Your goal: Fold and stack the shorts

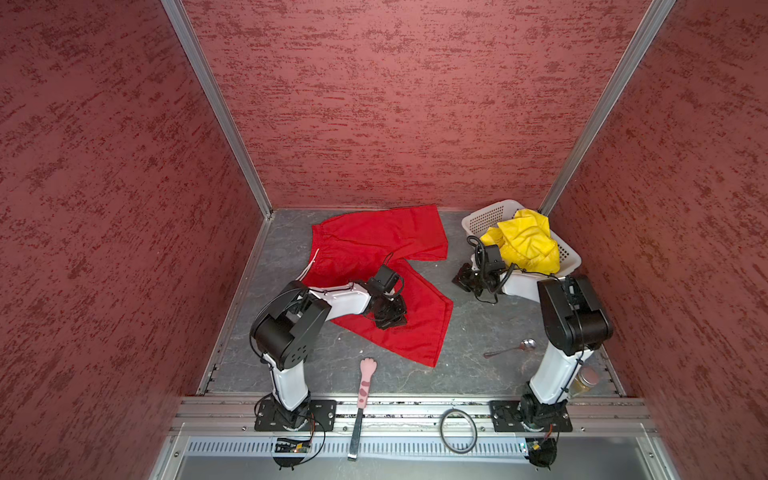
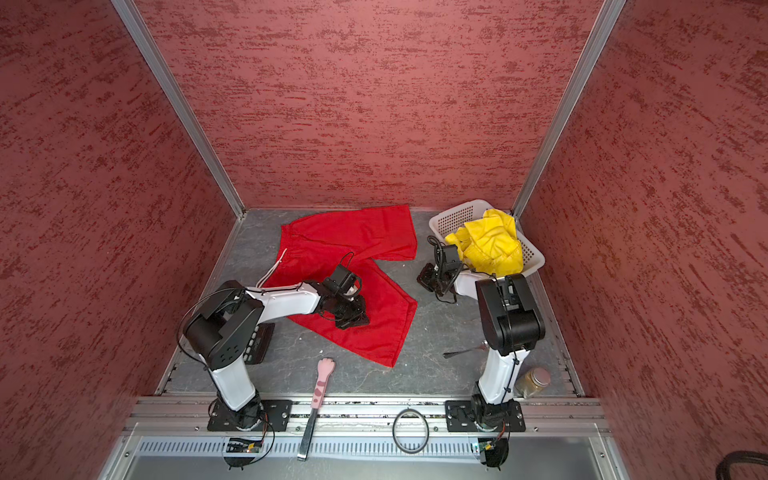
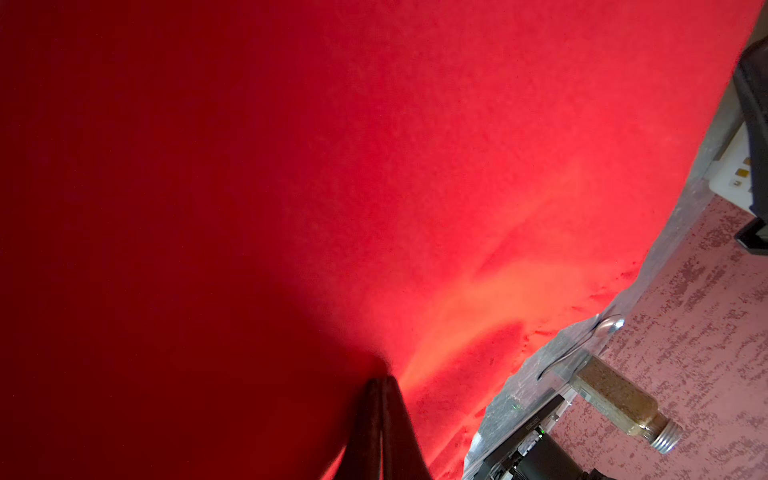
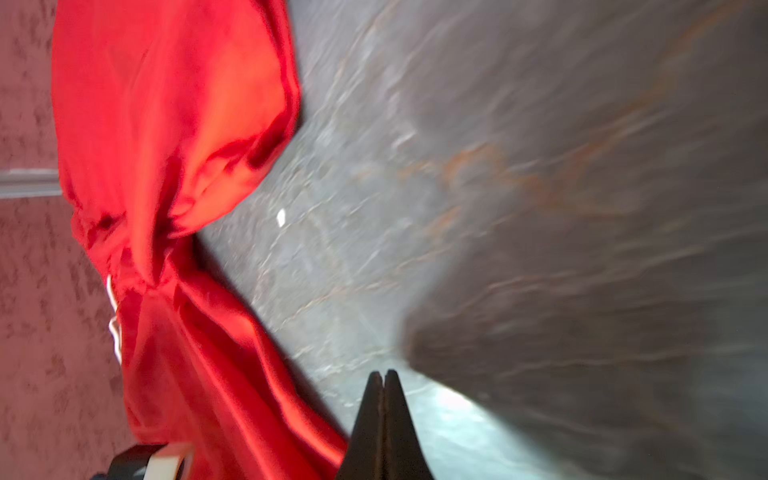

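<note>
The red shorts (image 1: 374, 241) (image 2: 353, 237) lie spread on the grey table, waistband to the left with a whitish drawstring (image 1: 311, 264), legs to the right. My left gripper (image 1: 390, 322) (image 2: 353, 322) is down on the near leg. In the left wrist view its tips (image 3: 384, 378) are shut, with red fabric (image 3: 374, 166) puckered at them. My right gripper (image 1: 461, 280) (image 2: 426, 278) (image 4: 384, 372) is shut and empty, over bare table to the right of the red shorts (image 4: 174, 145). The yellow shorts (image 1: 525, 241) (image 2: 492, 241) sit crumpled in the white basket (image 1: 486, 216) (image 2: 453, 218).
A metal spoon (image 1: 509, 350) and a jar (image 1: 586, 380) lie near the right arm's base. A pink paw-handled tool (image 1: 365, 382) crosses the front rail beside a black ring (image 1: 458, 430). A black device (image 2: 259, 343) sits under the left arm. Red walls close three sides.
</note>
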